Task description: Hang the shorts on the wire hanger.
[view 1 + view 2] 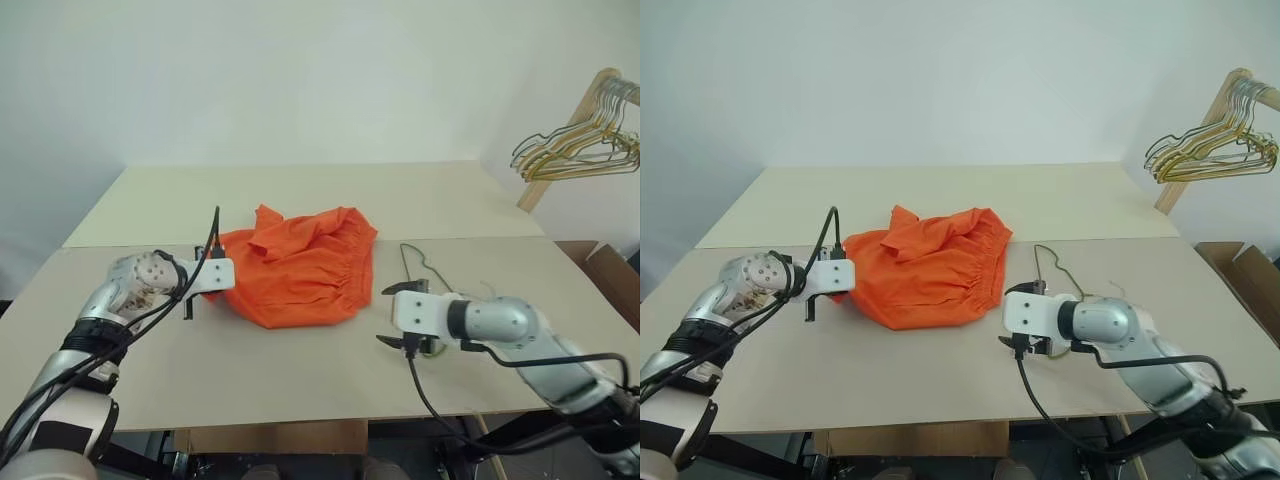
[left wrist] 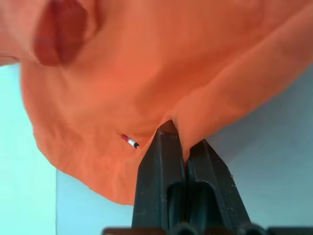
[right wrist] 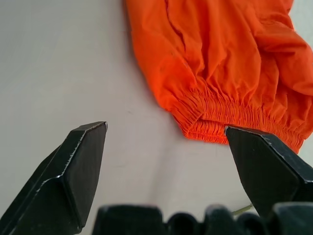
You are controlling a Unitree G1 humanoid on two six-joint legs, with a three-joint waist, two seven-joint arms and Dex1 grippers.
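With the left gripper (image 2: pixel 183 142) clamped on a fold of the shorts (image 1: pixel 300 262), guide the spread-jawed right gripper (image 1: pixel 402 315) onto the waistband corner just ahead of it, the hanger (image 1: pixel 420 262) lying beside its wrist.

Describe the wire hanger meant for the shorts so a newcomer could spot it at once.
On the pale table, look just beside the orange shorts, by the right gripper. The wire hanger lies flat there: one thin dark wire, unlike the gold and silver hangers bunched on the wooden rail.
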